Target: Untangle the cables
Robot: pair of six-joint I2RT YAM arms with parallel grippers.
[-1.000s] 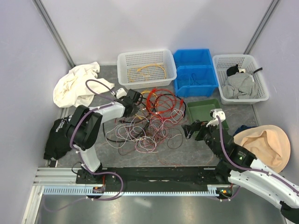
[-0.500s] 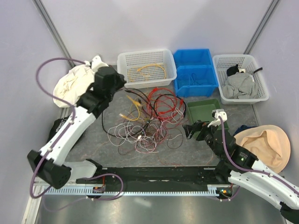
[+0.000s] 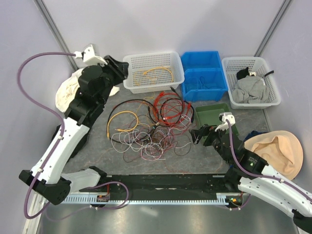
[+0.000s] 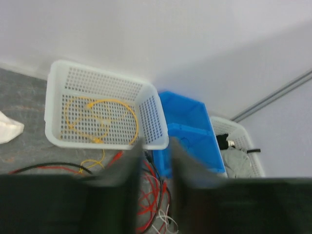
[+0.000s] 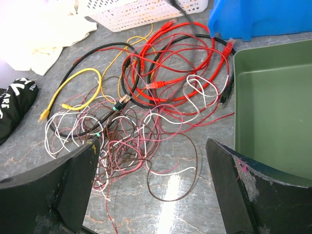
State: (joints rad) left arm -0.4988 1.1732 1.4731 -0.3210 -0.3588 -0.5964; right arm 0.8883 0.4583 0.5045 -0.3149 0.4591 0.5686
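My left gripper [image 3: 122,73] has left the heap of cables [image 3: 156,129] and has gone up and back, to the left end of the white basket [image 3: 156,87]. Its jaws were shut before; now they stand a little apart. The heap is pulled wider to the left. The yellow cable [image 3: 119,121] now lies free in a loop, and a black cable [image 3: 127,103] arches around it.

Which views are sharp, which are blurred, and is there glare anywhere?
Left wrist view: only its fingers blurred, a dark smear, the white basket fairly clear. Right wrist view: the cables sharp, a glare patch on the table, the white cloth washed out. Top view: evenly lit and clear.
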